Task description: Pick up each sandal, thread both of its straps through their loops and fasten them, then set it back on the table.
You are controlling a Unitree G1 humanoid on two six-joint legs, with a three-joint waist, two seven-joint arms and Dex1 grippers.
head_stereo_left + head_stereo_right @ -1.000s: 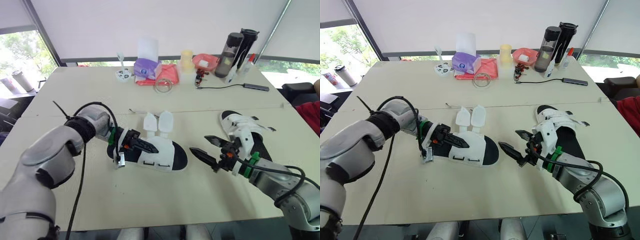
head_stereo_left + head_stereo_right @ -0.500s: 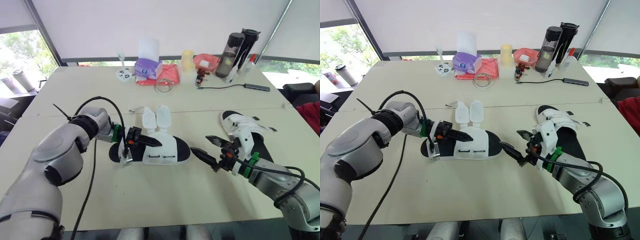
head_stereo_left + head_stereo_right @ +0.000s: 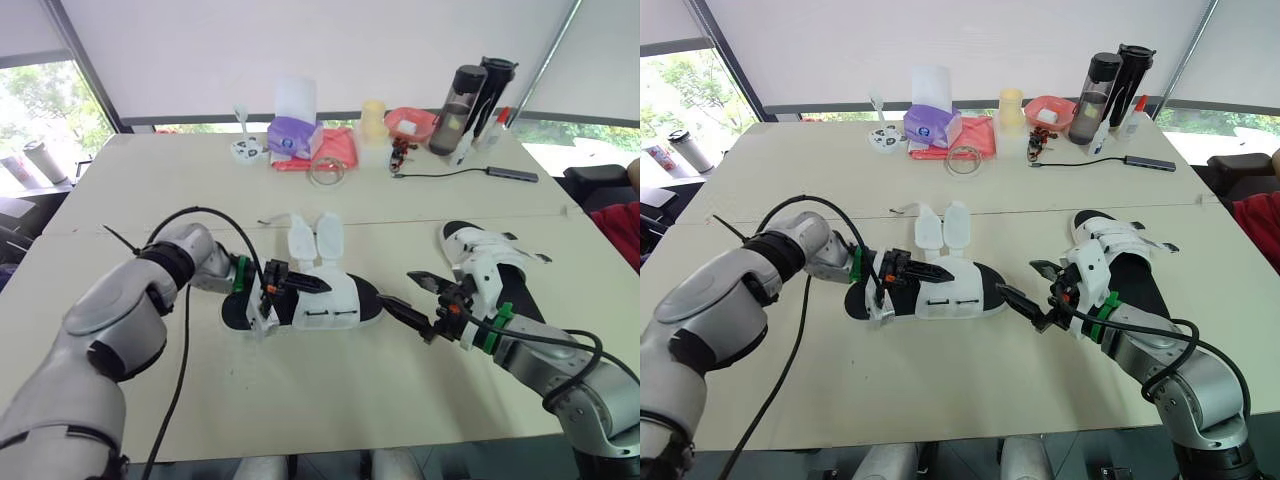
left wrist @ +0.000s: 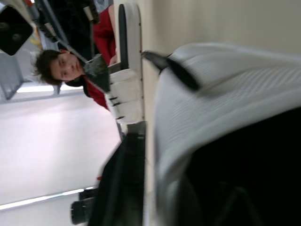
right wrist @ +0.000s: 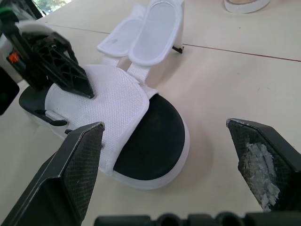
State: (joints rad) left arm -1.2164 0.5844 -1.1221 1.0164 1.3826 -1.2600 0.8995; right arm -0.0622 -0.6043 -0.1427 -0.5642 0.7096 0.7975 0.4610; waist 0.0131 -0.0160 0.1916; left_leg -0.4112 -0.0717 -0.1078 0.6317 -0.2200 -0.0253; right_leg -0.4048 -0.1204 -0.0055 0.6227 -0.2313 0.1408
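**Desk stock: two sandals, none in hand**

1. Desk (image 3: 330, 390), one, pale top. We list the far-edge clutter only in part: two dark bottles (image 3: 462, 100).

2. Sandals, two, white uppers on black soles.
   - The centre sandal (image 3: 325, 300) lies on the desk with its long axis running left to right. We take the rounded end nearest the right arm for the toe.
   - The second sandal (image 3: 480, 262) lies well apart on the right side, just beyond the right arm.

3. Claws, two.
   - The left claw (image 3: 290, 285) sits at the centre sandal's left end, and we judge it to be letting go of the white upper there.
   - The right claw (image 3: 398, 288) is spread wide and empty. It is just beside the toe and points at it along the sandal's length.
   - The left arm is thus letting go. The right is free and nearer the toe.

4. Straps (image 3: 315, 240), two, on the centre sandal. Both are unfastened and lie flat, fanned toward the far side. The right claw would have to reach across the upper to get them.
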